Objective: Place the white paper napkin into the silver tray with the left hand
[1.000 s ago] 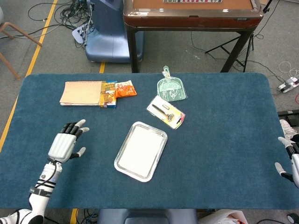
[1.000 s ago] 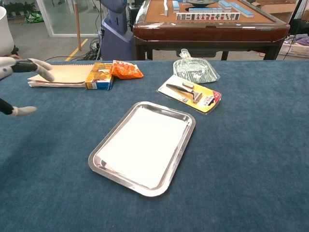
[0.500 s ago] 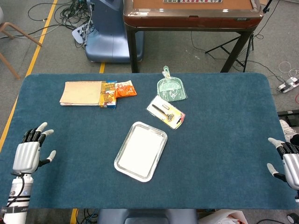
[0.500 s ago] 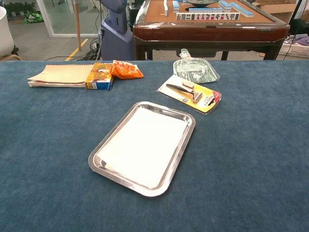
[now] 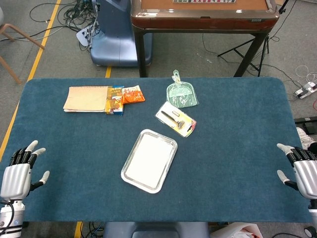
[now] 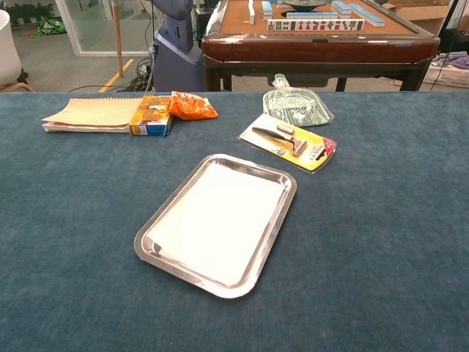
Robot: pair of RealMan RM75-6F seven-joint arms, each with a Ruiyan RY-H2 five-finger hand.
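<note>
The white paper napkin (image 5: pixel 149 158) (image 6: pixel 216 221) lies flat inside the silver tray (image 5: pixel 130 160) (image 6: pixel 281 217) near the middle of the blue table. My left hand (image 5: pixel 16 173) hovers at the front left edge of the table, far from the tray, fingers spread and holding nothing. My right hand (image 5: pixel 302 171) sits at the front right edge, fingers apart and empty. Neither hand shows in the chest view.
At the back left lie a tan notebook (image 5: pixel 85 98), a small box (image 5: pixel 115 99) and an orange snack packet (image 5: pixel 132 94). A green dustpan (image 5: pixel 182 94) and a yellow-carded tool pack (image 5: pixel 176 119) sit behind the tray. A brown table (image 5: pixel 203 15) stands beyond.
My left hand has drawn back from the table's left middle toward the front left corner and dropped out of the chest view. The right hand shifted slightly inward at the right edge.
</note>
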